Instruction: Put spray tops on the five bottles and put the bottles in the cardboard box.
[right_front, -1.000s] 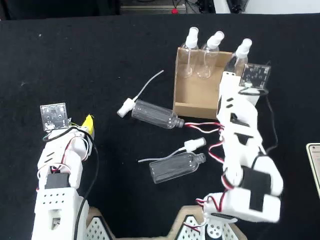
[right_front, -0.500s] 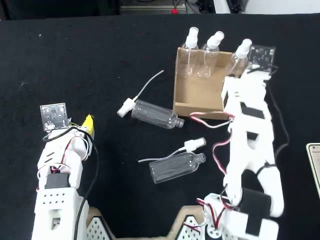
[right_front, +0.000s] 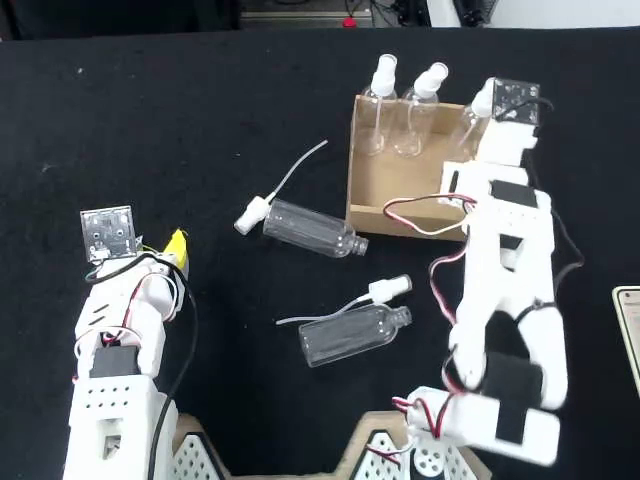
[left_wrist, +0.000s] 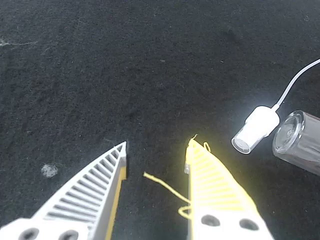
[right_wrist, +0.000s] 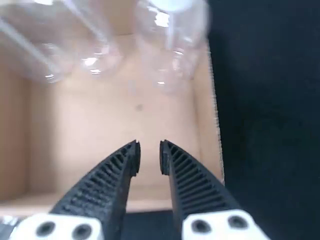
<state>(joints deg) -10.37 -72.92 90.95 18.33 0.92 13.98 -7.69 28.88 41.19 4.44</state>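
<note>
The black desk (right_front: 200, 100) carries the cardboard box (right_front: 395, 195) at upper right, with three capped bottles (right_front: 381, 110) standing inside. The right tool (right_wrist: 149, 152) hovers over it, slightly parted and empty. The left tool (left_wrist: 156, 155), lower left, is released. Two uncapped bottles (right_front: 310, 230) lie mid-frame beside loose spray tops (right_front: 252, 214).

We see 3 upright bottles (right_front: 408, 125) in the cardboard box (right_front: 395, 195); left of and before it, 2 other bottles (right_front: 312, 231) lie on the surface (right_front: 200, 100), each beside a spray top (right_front: 252, 214).

Table (right_front: 200, 100) black; box (right_front: 395, 188) tan; bottles (right_front: 310, 230) clear w/ white tops (right_front: 252, 214); left gripper (left_wrist: 157, 150) yellow & white, ribbed; right gripper (right_wrist: 149, 150) black, ribbed.
</note>
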